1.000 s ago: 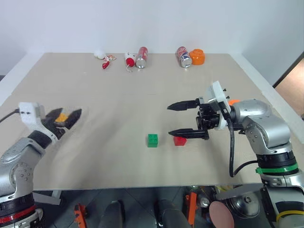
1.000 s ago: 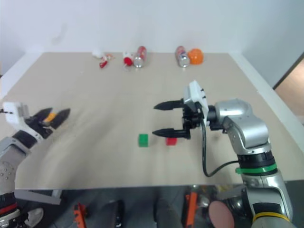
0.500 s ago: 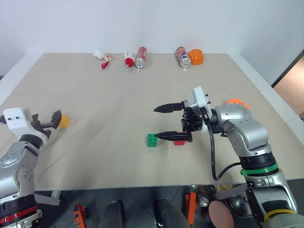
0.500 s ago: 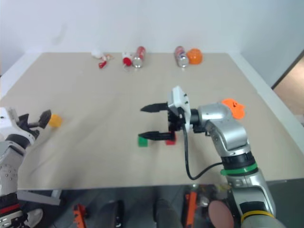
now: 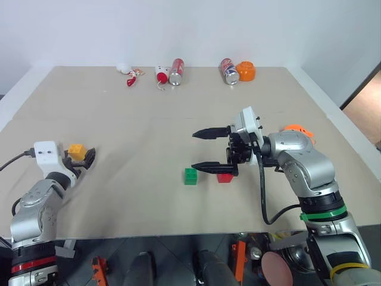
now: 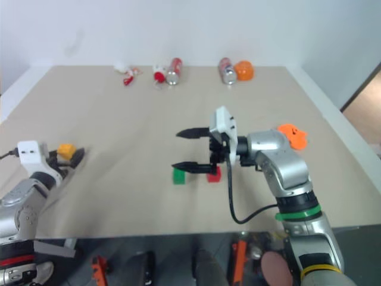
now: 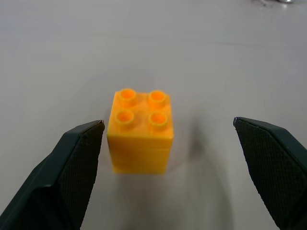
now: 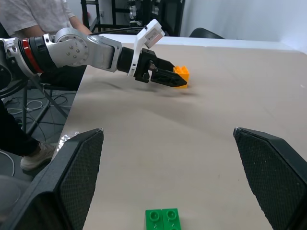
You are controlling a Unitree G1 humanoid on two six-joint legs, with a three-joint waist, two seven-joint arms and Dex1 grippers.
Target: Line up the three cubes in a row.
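- The left gripper (image 7: 168, 158) has dropped to the table (image 5: 149, 119); its fingers now stand wide around the yellow-orange cube (image 7: 140, 130), not clamping it.
- The right gripper (image 5: 203, 150) has moved left, wide open, empty, above the red cube (image 5: 224, 177), beside the green cube (image 5: 190, 176).

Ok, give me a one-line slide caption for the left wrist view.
Open left claw on the table, yellow block standing studs-up between its fingers, closer to one finger.
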